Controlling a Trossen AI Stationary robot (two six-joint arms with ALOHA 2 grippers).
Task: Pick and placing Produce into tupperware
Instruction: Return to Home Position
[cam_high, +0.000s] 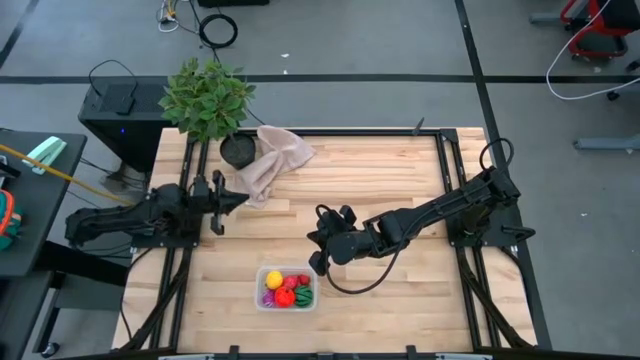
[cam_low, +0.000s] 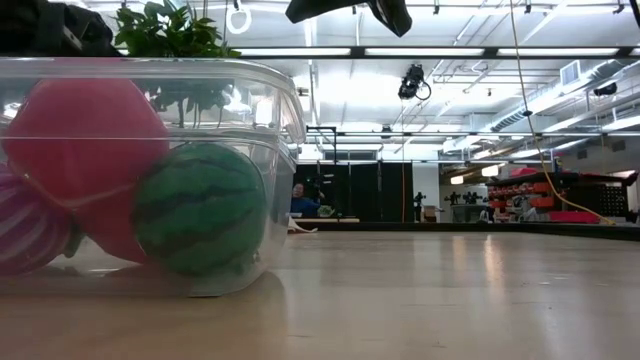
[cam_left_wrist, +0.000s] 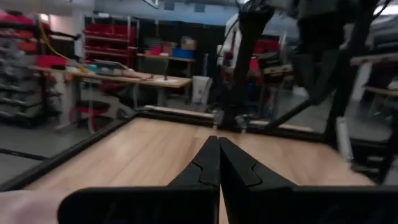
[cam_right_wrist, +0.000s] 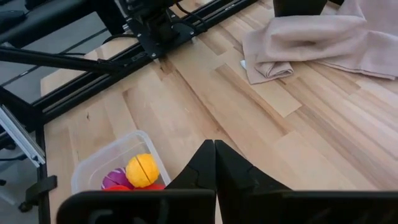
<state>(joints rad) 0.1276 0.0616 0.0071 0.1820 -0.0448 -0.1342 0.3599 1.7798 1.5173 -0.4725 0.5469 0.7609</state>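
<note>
- Produce (cam_high: 287, 289) all sits inside the tupperware (cam_high: 290, 267), at about 6 o'clock on the worktop (cam_high: 400, 170). I see no loose piece on the wood.
- From above you can count yellow (cam_high: 273, 279), red (cam_high: 285, 296), purple (cam_high: 268, 297) and the green striped ball (cam_high: 303, 296) in the tub.
- The low view backs this up: the striped ball (cam_low: 200, 208) rests against the tub's clear wall, with a red piece (cam_low: 85, 140) beside it.
- Right pincer (cam_high: 316, 248) is at roughly 1 o'clock from the tub, near it but not over it.
- Its fingers are pressed together with nothing between them, which is clearest in the right wrist view (cam_right_wrist: 214, 149).
- Left pincer (cam_high: 240, 200) is moving at the 9 o'clock side of the worktop, tips closed together and empty (cam_left_wrist: 219, 143).
- Beige cloth (cam_high: 272, 160) and potted plant (cam_high: 208, 100) sit at about 11 o'clock, well apart from the tub. Neither is a task item.
- Judged step: packing looks done and this is the return to the home pose.
- Next move, as a judgement: pull the left arm back toward its base at 9 o'clock.
- Leave the right arm as it is for now, since it is holding still.
</note>
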